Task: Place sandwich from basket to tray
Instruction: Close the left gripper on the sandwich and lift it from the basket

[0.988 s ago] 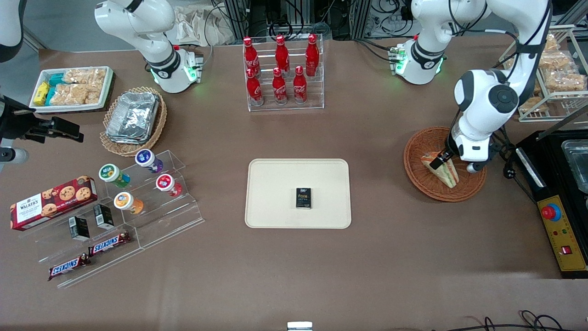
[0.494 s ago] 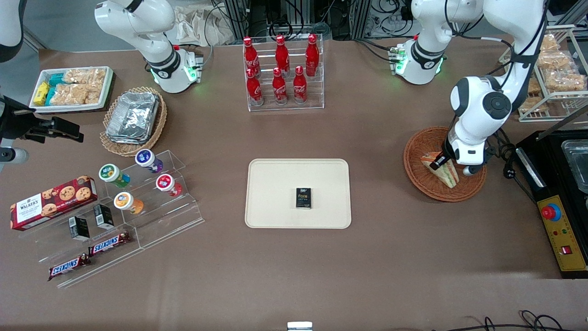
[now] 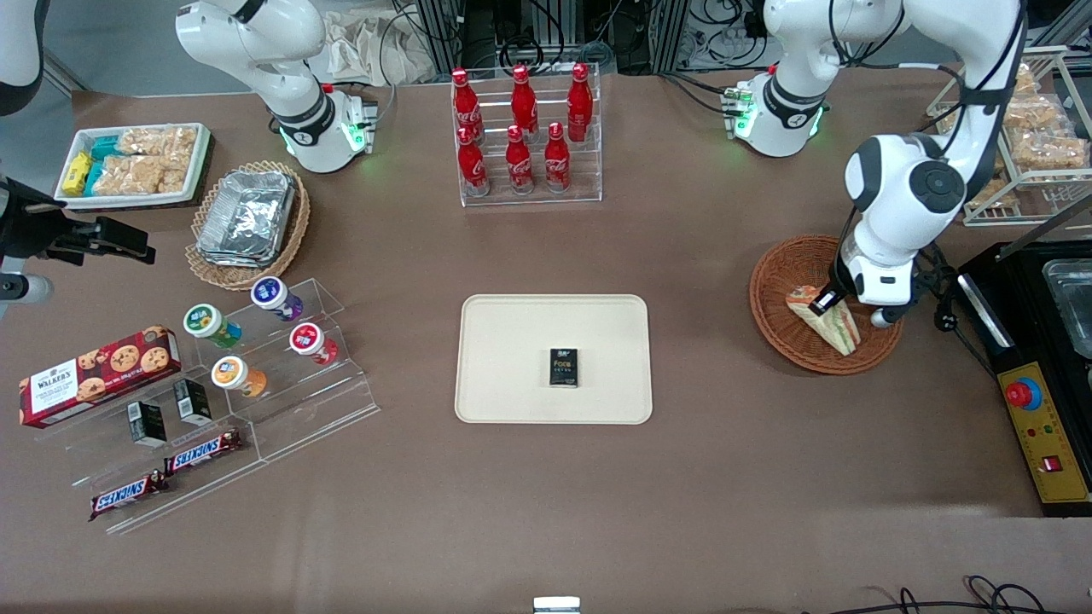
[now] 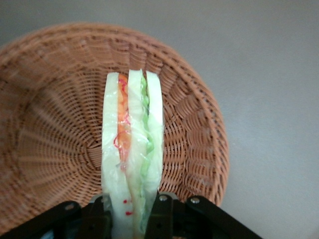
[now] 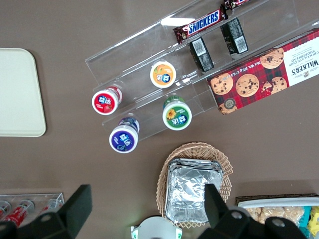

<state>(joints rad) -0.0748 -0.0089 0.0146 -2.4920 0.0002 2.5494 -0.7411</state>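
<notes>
The sandwich [image 3: 826, 319] [image 4: 132, 144], a wrapped wedge with orange and green filling, stands on edge in the reddish-brown wicker basket [image 3: 778, 281] [image 4: 55, 109]. My left gripper [image 3: 833, 300] [image 4: 132, 216] is over the basket, shut on the sandwich's wide end, with one black finger [image 4: 162, 214] pressed against each bread face. I cannot tell whether the sandwich still rests on the weave. The cream tray [image 3: 512, 341] lies at the table's middle, toward the parked arm from the basket.
A small black box [image 3: 563, 367] lies on the tray. A black machine with a yellow control panel [image 3: 1045, 426] stands beside the basket at the working arm's end. A rack of red bottles [image 3: 522, 136] stands farther from the camera than the tray.
The left arm's elbow swung slightly toward its end of the table. The gripper and the sandwich shifted a little nearer the front camera inside the basket.
</notes>
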